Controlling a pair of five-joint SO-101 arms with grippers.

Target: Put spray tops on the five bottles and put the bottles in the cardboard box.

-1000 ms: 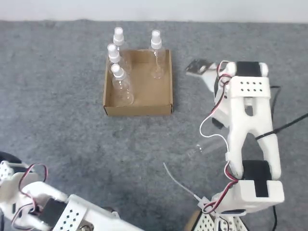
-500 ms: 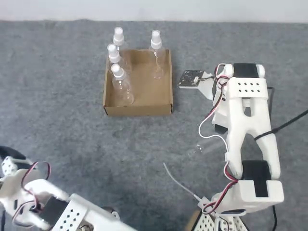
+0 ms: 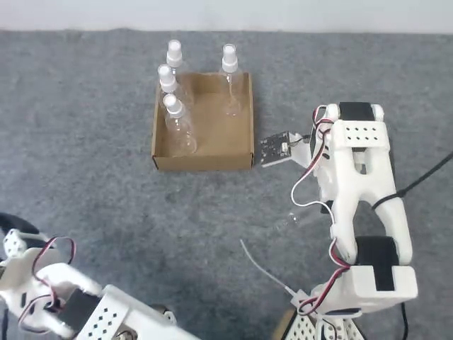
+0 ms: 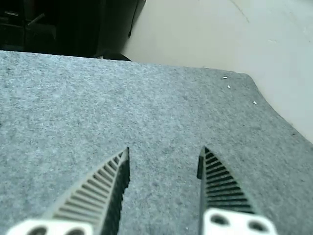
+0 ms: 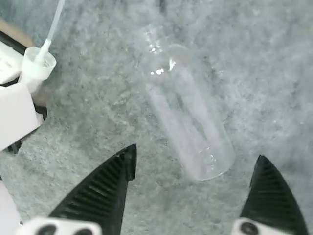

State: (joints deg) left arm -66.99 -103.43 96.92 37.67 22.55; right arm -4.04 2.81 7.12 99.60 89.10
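High view: four capped bottles stand in the cardboard box. The fifth bottle lies uncapped on the worktop below my spread right claw, its spray top nearby, so capping and boxing it remain. My left claw hangs spread, empty.

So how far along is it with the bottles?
Four bottles with spray tops stand in the cardboard box. The fifth bottle lies uncapped on the table under the open right gripper, its spray top beside it. Capping and boxing it remain.
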